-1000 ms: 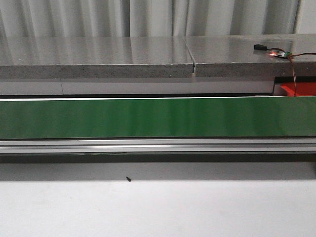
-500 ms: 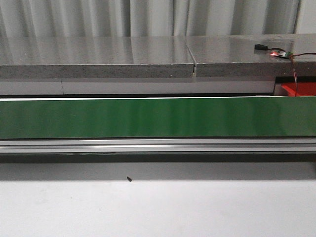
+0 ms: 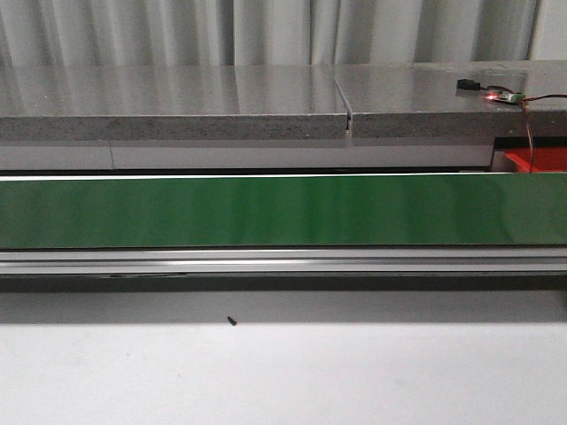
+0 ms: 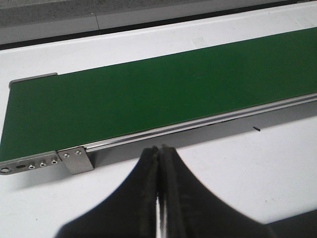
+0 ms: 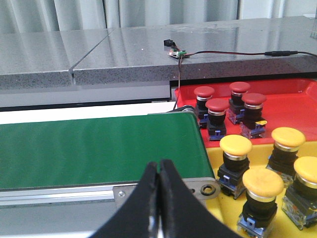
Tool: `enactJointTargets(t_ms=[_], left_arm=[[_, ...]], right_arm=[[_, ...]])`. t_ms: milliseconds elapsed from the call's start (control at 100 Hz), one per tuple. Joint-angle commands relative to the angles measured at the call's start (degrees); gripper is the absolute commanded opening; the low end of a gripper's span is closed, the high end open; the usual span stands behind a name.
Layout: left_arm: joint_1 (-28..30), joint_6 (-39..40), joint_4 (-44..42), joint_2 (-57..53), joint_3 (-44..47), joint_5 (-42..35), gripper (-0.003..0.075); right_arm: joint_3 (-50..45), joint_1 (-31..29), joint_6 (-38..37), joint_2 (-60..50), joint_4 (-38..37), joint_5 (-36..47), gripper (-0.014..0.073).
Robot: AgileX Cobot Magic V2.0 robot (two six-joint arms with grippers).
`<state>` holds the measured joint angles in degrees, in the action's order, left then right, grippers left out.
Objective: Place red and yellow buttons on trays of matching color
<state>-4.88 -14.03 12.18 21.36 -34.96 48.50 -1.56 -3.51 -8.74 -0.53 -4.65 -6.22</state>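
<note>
Setting: an industrial test bench or automation lab. A green conveyor belt (image 3: 266, 211) with an aluminium side rail (image 3: 283, 261) crosses the middle of the front view, mounted on a white desk (image 3: 283, 372). Grey stone-look slabs (image 3: 177, 102) run behind it, with pale curtains (image 3: 266, 31) across the top. A small wired circuit board (image 3: 498, 96) with a lit red light sits upper right. Trays of industrial push buttons (image 5: 237, 148) stand at the belt's end.
</note>
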Motion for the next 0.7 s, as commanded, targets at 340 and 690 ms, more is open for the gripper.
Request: enactJointTargets(t_ms=[340, 690], left_arm=[[0.5, 6.1, -3.5, 0.2, 0.8, -13.3, -0.0019], [2.9, 14.0, -8.0, -7.8, 17.4, -40.5, -0.0018]], right_arm=[[0.8, 0.0, 0.0, -1.3, -0.1, 4.3, -0.0116], [0.8, 0.0, 0.0, -1.3, -0.1, 4.3, -0.0116]])
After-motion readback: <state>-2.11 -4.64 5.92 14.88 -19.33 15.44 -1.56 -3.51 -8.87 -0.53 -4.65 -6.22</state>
